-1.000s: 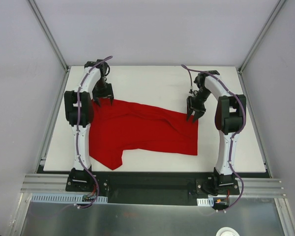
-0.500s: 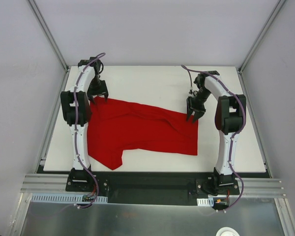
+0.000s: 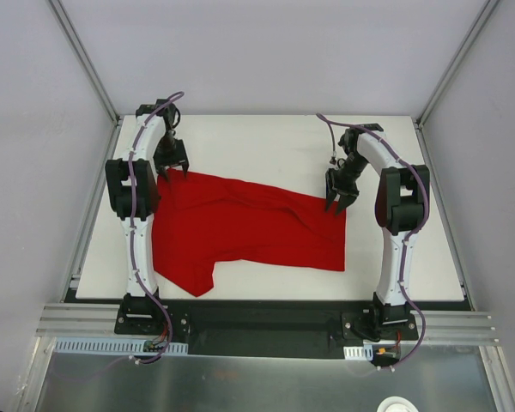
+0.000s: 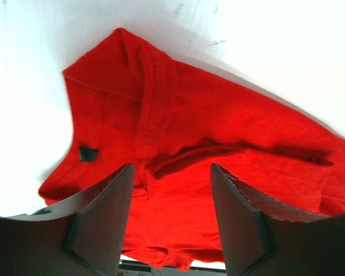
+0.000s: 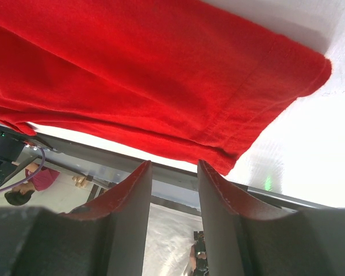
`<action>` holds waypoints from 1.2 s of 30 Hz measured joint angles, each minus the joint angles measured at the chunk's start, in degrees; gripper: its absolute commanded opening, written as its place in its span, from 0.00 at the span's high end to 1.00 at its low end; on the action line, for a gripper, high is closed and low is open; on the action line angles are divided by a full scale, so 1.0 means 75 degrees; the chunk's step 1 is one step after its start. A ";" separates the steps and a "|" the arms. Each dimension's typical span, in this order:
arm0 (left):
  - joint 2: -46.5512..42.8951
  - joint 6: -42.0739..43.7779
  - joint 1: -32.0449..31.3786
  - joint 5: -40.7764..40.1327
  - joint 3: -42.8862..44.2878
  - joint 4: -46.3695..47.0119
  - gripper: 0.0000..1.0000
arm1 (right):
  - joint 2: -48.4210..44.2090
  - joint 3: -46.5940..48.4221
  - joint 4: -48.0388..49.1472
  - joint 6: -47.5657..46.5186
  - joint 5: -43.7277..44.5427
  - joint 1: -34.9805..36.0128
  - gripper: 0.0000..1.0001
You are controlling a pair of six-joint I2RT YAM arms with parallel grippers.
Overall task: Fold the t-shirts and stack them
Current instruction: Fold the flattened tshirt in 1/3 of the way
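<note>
White table (image 3: 266, 144) | t-shirt (image 3: 249, 232) flat | left gripper (image 3: 172, 172), right gripper (image 3: 337, 204) pointing down, far corners

Bright, even light; the table (image 4: 287, 52) blows out white in both wrist views.

Top cam: high, behind the bases, looking down on the whole surface (image 3: 266, 142). Wrist cams: close, low, sighting between own claw fingers (image 4: 98, 218). All share the t-shirt (image 3: 249, 227): left cam its far-left corner, right cam its far-right.

A white table (image 3: 412, 154) sits between pale grey walls (image 3: 266, 51).
</note>
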 measured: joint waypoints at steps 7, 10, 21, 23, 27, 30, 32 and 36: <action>0.0023 0.0026 -0.0009 0.0332 -0.0154 0.0073 0.63 | 0.0000 0.0000 0.0000 0.0003 0.0000 0.0000 0.59; 0.0038 0.0026 -0.0012 0.0361 -0.0306 0.0096 0.61 | 0.0000 0.0000 0.0000 0.0003 0.0000 0.0000 0.59; 0.0038 0.0087 -0.0015 0.0361 -0.0589 0.0108 0.62 | 0.0000 0.0000 0.0000 0.0003 -0.0006 0.0000 0.59; 0.0038 0.0137 -0.0015 0.0364 -0.0676 0.0122 0.66 | 0.0000 0.0000 0.0000 0.0003 -0.0006 0.0000 0.59; 0.0038 0.0213 -0.0015 0.0478 -0.0903 0.0149 0.66 | 0.0003 0.0000 0.0000 0.0003 -0.0012 0.0000 0.59; 0.0038 0.0233 -0.0032 0.0525 -0.1084 0.0160 0.81 | 0.0003 0.0000 0.0000 0.0006 -0.0017 0.0000 0.59; 0.0038 0.0280 -0.0067 0.0530 -0.1183 0.0154 0.90 | 0.0003 0.0000 0.0000 0.0006 -0.0020 0.0000 0.59; 0.0026 0.0417 -0.0157 0.0522 -0.1215 0.0146 1.00 | 0.0003 0.0000 0.0000 0.0006 -0.0020 0.0000 0.59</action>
